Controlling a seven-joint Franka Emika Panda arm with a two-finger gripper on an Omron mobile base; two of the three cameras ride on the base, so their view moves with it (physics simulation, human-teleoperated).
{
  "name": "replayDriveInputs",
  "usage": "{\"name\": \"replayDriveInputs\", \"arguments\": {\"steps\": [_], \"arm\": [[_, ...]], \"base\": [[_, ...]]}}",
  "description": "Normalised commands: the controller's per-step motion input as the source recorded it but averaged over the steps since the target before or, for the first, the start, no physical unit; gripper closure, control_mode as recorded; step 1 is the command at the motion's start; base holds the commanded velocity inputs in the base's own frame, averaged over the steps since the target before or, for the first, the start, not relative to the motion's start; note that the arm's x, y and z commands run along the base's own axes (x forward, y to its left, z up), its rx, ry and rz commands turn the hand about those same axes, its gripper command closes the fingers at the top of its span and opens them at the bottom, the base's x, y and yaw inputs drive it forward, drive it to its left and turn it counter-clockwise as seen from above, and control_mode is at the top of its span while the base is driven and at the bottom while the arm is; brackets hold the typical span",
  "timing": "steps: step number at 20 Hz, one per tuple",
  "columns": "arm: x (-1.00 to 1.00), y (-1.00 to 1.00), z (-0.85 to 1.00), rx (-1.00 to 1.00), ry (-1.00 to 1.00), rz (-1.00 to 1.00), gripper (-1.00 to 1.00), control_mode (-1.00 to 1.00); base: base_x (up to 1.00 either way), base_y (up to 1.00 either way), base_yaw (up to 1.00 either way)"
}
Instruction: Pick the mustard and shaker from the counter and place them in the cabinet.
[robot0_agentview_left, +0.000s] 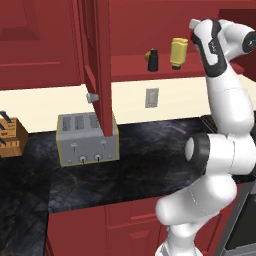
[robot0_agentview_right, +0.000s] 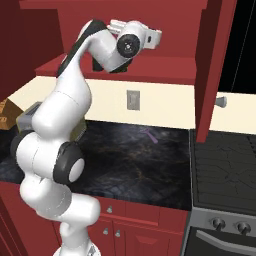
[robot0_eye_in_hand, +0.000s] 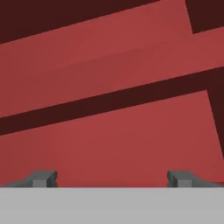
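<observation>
The mustard (robot0_agentview_left: 178, 52), a squat yellow bottle, and the shaker (robot0_agentview_left: 152, 60), a small black cylinder, stand side by side on the red shelf (robot0_agentview_left: 125, 67) of the cabinet. The cabinet's narrow door (robot0_agentview_left: 98, 65) hangs open to their left. My hand (robot0_agentview_left: 196, 25) is raised at shelf height, just right of the mustard and apart from it. In the hand view my gripper (robot0_eye_in_hand: 112, 179) is open, its fingertips (robot0_eye_in_hand: 43, 178) set wide with nothing between them, facing the red cabinet interior. The black marbled counter (robot0_agentview_left: 150, 155) lies below.
A grey toaster (robot0_agentview_left: 87, 138) stands on the counter under the open door, whose grey knob (robot0_agentview_left: 92, 97) sticks out. A wooden knife block (robot0_agentview_left: 10, 136) is at the far left. A stove (robot0_agentview_right: 225, 170) adjoins the counter on the right. An outlet (robot0_agentview_left: 152, 97) is on the wall.
</observation>
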Motion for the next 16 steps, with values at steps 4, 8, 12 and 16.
{"name": "replayDriveInputs", "arguments": {"steps": [4,8,12,16], "arm": [[-1.00,0.25,0.00,0.00,-0.26,0.02,-1.00,-1.00],[-1.00,0.60,0.00,0.00,-0.13,0.01,-1.00,-1.00],[-1.00,0.31,0.17,0.00,0.15,0.03,-1.00,-1.00],[-1.00,0.19,0.29,-0.05,0.44,0.03,-1.00,-1.00]], "base": [[0.00,0.00,0.00],[0.00,0.00,0.00],[0.00,0.00,0.00],[0.00,0.00,0.00]]}}
